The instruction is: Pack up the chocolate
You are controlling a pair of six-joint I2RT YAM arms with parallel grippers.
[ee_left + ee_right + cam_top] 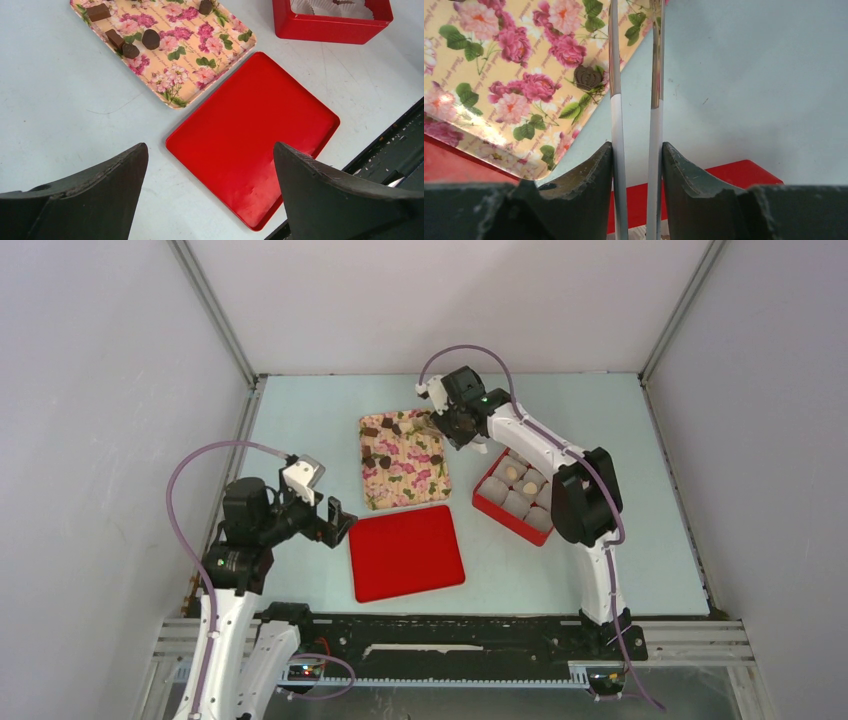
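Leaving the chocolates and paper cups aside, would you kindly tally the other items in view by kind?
red box: 1
red lid: 1
floral tray: 1
tongs: 1
Total: 4

We look down on a pale blue-green worktop [300, 430] boxed in by plain white walls: a left wall [100, 390], a back wall [440, 300] and a right wall [770, 390]. A silver strut [213, 308] climbs from the far left corner and a second strut [680, 308] from the far right. A black rail [450, 635] lines the near edge. The light is soft and even.
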